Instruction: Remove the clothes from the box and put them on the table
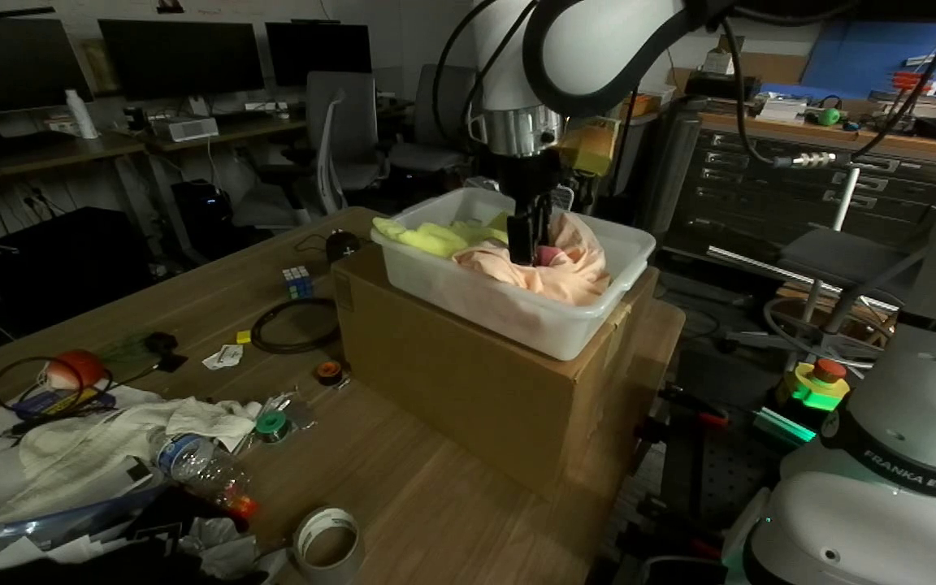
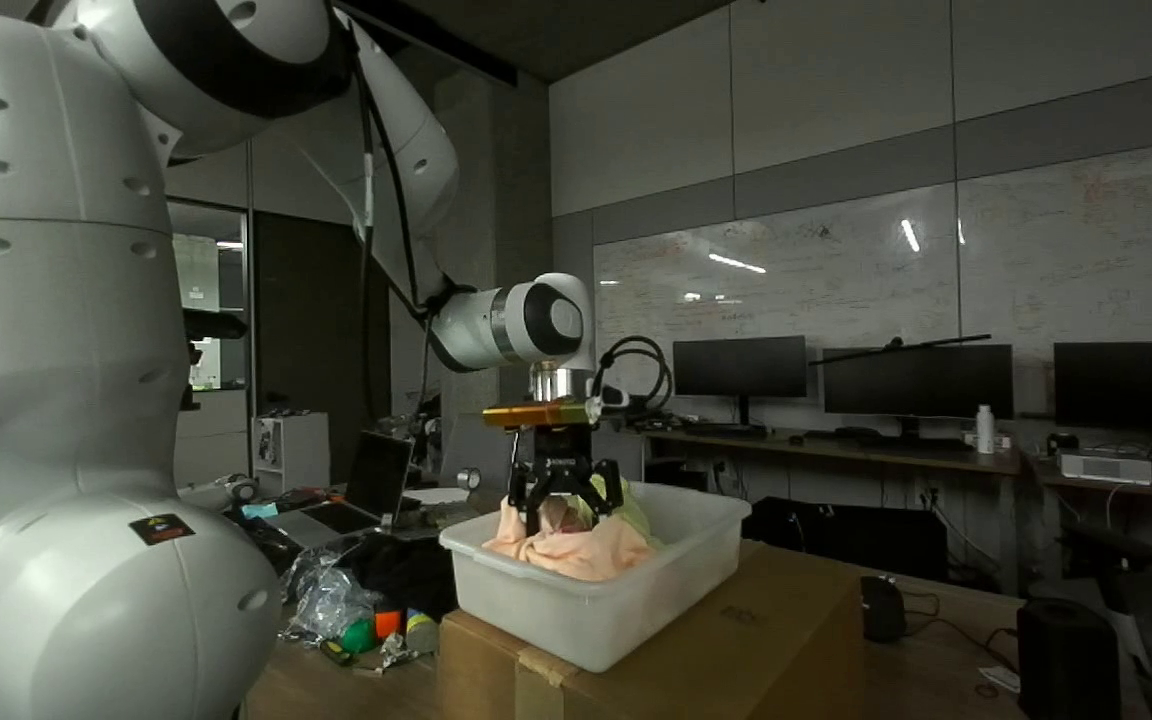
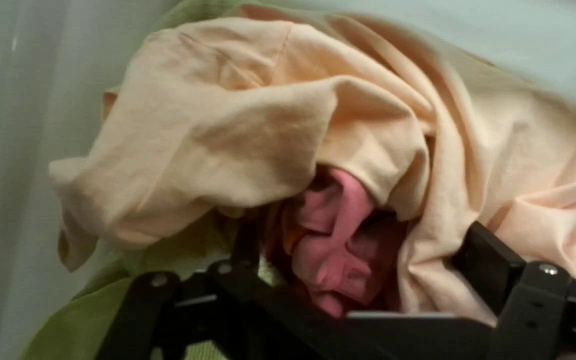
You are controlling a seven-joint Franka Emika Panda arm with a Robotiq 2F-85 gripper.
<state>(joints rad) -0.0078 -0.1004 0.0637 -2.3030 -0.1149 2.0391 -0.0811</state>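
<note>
Jaws spread amid creased peach cloth [image 3: 258, 130], wadded pink fabric [image 3: 330, 255] between.

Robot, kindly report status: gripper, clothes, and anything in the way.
Gripper open, holding nothing. Clothes in white box. Peach cloth partly covers pink cloth.

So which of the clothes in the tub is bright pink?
The pink cloth, partly under the peach cloth, which is much paler; the yellow-green cloth isn't pink.
</note>
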